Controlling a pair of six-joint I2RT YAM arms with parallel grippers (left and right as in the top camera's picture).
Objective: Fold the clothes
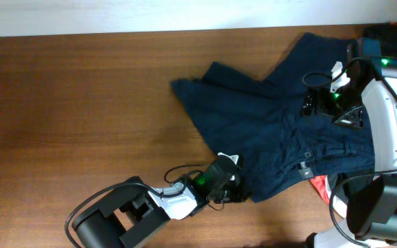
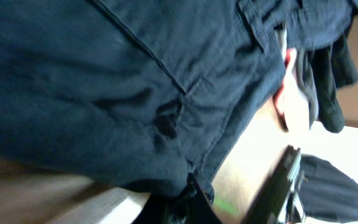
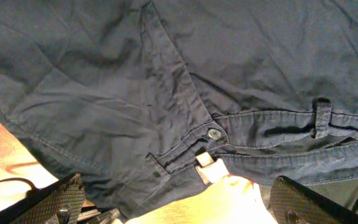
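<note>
Grip, left arm: I read the left gripper point(image 1: 227, 182) as nearly closed. Its dark fingers point(image 2: 286, 183) stand close together. The near hem of the shorts lies over the inner finger.
Grip, right arm: the right gripper point(image 1: 320, 102) is spread wide and holds nothing. On its wrist view I see one textured black finger point(image 3: 58, 200) at each lower corner, with cloth flat below.
Shorts: the dark navy blue cloth shorts point(image 1: 274, 124) lie crumpled on the right half of the brown wooden table point(image 1: 81, 103). One leg runs toward the far edge and the other points toward the middle. The waistband is on the right arm's side.
Waistband detail: a small round button point(image 3: 214, 134), a navy belt loop point(image 3: 321, 117) and a white tag point(image 3: 209, 167) sit under the right wrist camera.
Clutter: a small white and red cloth piece point(image 1: 320, 184) touches the waistband at the near right. A black garment point(image 2: 337, 68) lies just past it on the left wrist view.
In the way: a thin black cable point(image 1: 178, 171) loops on the wood beside the left gripper. The right arm's white link point(image 1: 391, 124) overhangs the waist end of the shorts.
Edges: the far leg comes right up to the table's far edge, where a white strip point(image 1: 150, 15) begins. The near hem stops short of the near edge.
Open room: I see bare wood along the whole left side of the shorts.
</note>
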